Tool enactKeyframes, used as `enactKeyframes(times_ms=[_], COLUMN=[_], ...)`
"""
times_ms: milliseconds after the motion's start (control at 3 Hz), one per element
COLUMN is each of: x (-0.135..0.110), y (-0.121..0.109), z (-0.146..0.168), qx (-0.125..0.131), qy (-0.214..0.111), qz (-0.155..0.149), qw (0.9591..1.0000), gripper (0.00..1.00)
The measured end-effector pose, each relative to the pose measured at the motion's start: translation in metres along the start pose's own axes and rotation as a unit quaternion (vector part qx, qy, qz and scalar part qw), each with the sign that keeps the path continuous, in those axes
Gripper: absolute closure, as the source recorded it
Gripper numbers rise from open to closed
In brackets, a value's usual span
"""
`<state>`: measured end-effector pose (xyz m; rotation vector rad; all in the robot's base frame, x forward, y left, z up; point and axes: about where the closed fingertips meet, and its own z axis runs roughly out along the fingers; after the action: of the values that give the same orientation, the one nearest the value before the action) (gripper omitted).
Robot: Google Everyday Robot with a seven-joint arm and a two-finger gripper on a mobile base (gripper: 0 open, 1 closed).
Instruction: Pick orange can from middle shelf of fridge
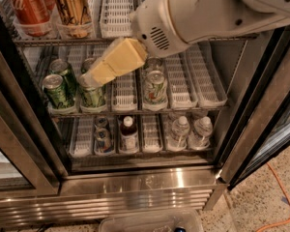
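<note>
The orange can (72, 8), shiny copper with brown markings, stands at the front of the top shelf (121, 41) in view, next to a red Coca-Cola can (28, 6) on its left. My gripper (93, 76), cream-yellow on a big white arm (203, 13), hangs in front of the rack of green cans, below the shelf's front rail. It is below and a little right of the orange can and apart from it. The fridge (135, 197) stands open with its steel base grille at the bottom.
Green cans (58, 88) and a pale can (155, 86) fill the rack under the gripper. Small bottles (128, 132) and water bottles (189, 129) sit on the lowest rack. Dark door frames stand at left (19, 129) and right (261, 105). An orange cable (275, 197) lies on the floor.
</note>
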<state>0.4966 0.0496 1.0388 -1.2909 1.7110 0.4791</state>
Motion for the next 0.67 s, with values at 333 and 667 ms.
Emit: enactKeyframes(times_ms=[333, 667], x=[-0.012, -0.023], y=[-0.004, -0.009], z=[0.017, 0.034], qx=[0.010, 0.010], qy=[-0.024, -0.048], qz=[-0.003, -0.007], qw=[0.9997, 0.9988], gripper=[0.00, 0.00])
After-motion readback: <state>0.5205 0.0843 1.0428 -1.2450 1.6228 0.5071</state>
